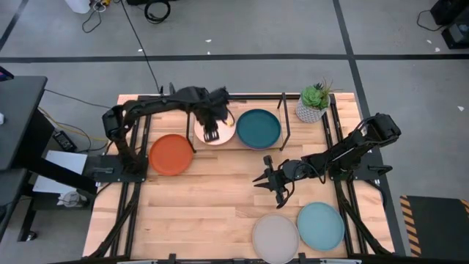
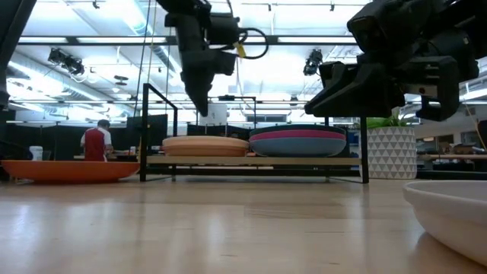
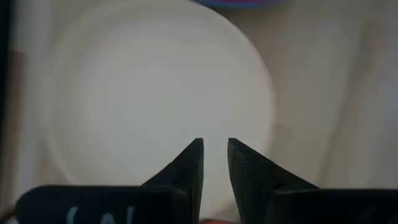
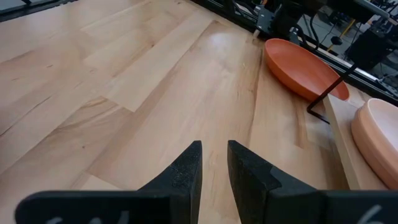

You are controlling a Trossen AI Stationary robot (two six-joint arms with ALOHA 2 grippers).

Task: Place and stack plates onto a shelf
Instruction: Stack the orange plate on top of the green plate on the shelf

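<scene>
The shelf (image 2: 259, 160) stands at the table's far side. On its left part lies a cream-peach plate (image 1: 220, 134), which fills the left wrist view (image 3: 155, 93). On its right part sits a stack with a dark teal plate (image 1: 258, 128) on top. My left gripper (image 1: 211, 133) hangs point-down just above the cream-peach plate, fingers a little open (image 3: 214, 149) and clear of it in the low view (image 2: 199, 103). An orange-red plate (image 1: 171, 154) lies flat on the table left of the shelf. My right gripper (image 1: 267, 183) hovers open over mid-table, holding nothing (image 4: 214, 149).
A grey-beige plate (image 1: 275, 236) and a light teal plate (image 1: 320, 225) lie at the near right of the table. A potted plant (image 1: 314, 103) stands at the far right beside the shelf. Bare wood lies in the table's middle and near left.
</scene>
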